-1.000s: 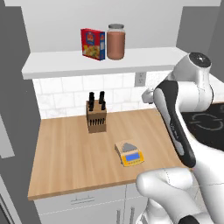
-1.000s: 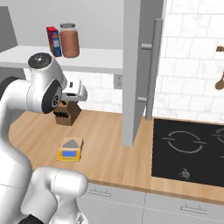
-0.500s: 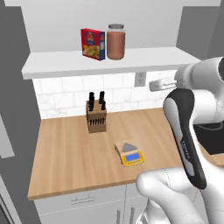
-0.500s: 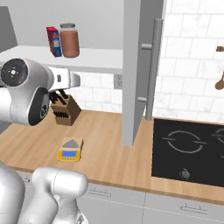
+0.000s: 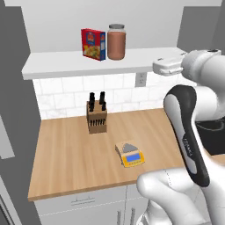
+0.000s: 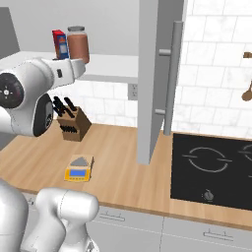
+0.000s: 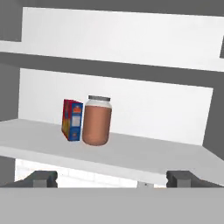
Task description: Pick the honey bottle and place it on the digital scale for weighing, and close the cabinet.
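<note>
While gripper (image 7: pixel 112 178) gapes wide, honey bottle (image 7: pixel 96 120) on shelf (image 7: pixel 131 153), close beside cereal box (image 7: pixel 72 120).

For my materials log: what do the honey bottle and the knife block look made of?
Honey bottle: seemingly clear glass or plastic, since reddish-brown contents show through; grey lid, possibly metal. Knife block: matte wood by its brown tone, with dark handles sticking out on top.

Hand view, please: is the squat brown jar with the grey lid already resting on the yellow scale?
No, the squat brown jar stands on the white shelf beside the red box.
</note>
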Tool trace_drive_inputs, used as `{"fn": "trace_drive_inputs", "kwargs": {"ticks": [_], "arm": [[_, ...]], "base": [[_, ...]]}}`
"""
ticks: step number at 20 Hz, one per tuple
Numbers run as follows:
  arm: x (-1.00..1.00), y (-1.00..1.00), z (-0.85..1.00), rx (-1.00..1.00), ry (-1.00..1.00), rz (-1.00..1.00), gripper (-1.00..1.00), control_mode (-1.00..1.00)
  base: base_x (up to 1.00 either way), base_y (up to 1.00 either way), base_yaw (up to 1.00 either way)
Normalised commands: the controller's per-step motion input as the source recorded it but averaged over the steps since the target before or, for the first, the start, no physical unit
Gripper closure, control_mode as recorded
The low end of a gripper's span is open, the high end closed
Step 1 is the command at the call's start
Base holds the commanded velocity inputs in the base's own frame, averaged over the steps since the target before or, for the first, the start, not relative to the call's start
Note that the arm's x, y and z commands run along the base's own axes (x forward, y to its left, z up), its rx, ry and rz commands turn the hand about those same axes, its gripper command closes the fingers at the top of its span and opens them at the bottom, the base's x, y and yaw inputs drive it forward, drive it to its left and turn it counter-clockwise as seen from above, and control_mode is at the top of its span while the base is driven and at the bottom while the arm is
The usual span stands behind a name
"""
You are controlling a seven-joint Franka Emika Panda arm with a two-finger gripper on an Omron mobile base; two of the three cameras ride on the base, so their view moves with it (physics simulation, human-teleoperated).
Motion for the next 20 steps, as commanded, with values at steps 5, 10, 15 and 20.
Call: {"fn": "trace_drive_inputs", "kwargs": {"ticks": [5, 10, 15, 20], "arm": [[0.0, 0.0, 0.74, -0.01, -0.09, 0.01, -1.0, -1.0], [0.0, 0.0, 0.56, 0.0, 0.02, 0.02, -1.0, -1.0], [0.1, 0.0, 0.21, 0.0, 0.23, 0.06, -1.0, -1.0], [0.0, 0.04, -0.06, 0.0, 0.09, 0.04, -1.0, -1.0]], "base": [[0.0, 0.0, 0.0], [0.0, 0.0, 0.0], [0.0, 0.0, 0.0], [0.0, 0.0, 0.0]]}}
